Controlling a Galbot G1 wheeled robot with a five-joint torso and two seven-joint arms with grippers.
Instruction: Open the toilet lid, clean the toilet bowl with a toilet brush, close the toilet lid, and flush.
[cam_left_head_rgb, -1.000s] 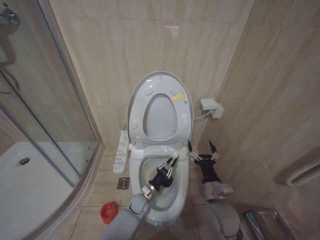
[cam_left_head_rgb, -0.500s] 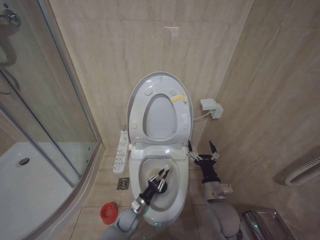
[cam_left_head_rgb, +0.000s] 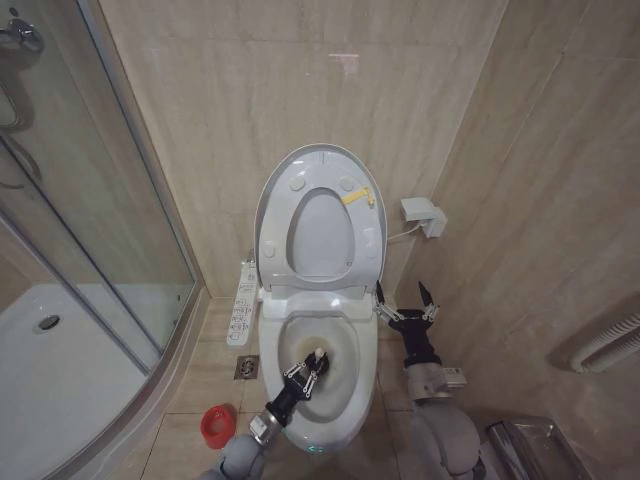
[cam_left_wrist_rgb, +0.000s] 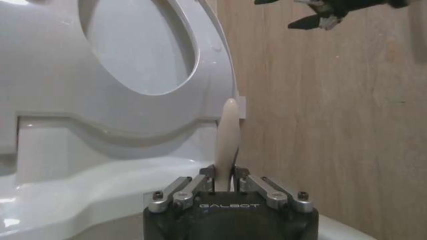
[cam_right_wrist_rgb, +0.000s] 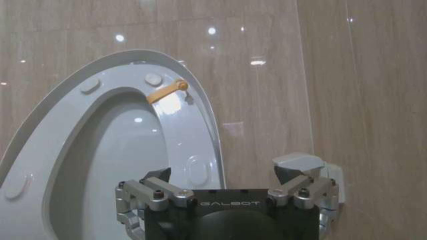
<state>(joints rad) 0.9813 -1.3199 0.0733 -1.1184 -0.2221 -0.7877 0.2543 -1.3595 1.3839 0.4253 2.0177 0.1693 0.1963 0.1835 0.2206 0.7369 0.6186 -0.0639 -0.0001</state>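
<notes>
The toilet lid (cam_left_head_rgb: 320, 235) stands upright against the back wall, with the ring seat (cam_left_head_rgb: 275, 225) and its yellow tag (cam_left_head_rgb: 358, 195) raised against it. Below lies the open, yellow-stained toilet bowl (cam_left_head_rgb: 340, 345). My left gripper (cam_left_head_rgb: 305, 372) hovers over the bowl's middle, shut on the toilet brush's white handle (cam_left_wrist_rgb: 227, 135), whose end (cam_left_head_rgb: 320, 353) pokes out past the fingers. The bristle head is hidden. The red cup (cam_left_head_rgb: 215, 425) sits on the floor left of the bowl. My right gripper (cam_left_head_rgb: 405, 298) hangs open right of the toilet, facing the lid (cam_right_wrist_rgb: 100, 165).
A control panel (cam_left_head_rgb: 243, 300) juts from the toilet's left side, with a floor drain (cam_left_head_rgb: 246, 367) below it. The glass shower wall (cam_left_head_rgb: 90, 200) and white tray (cam_left_head_rgb: 60, 370) fill the left. A white wall box (cam_left_head_rgb: 422, 215) sits right of the lid.
My left gripper has moved down and left from the back right of the bowl to its middle, still holding the brush handle. The right arm has not moved.
</notes>
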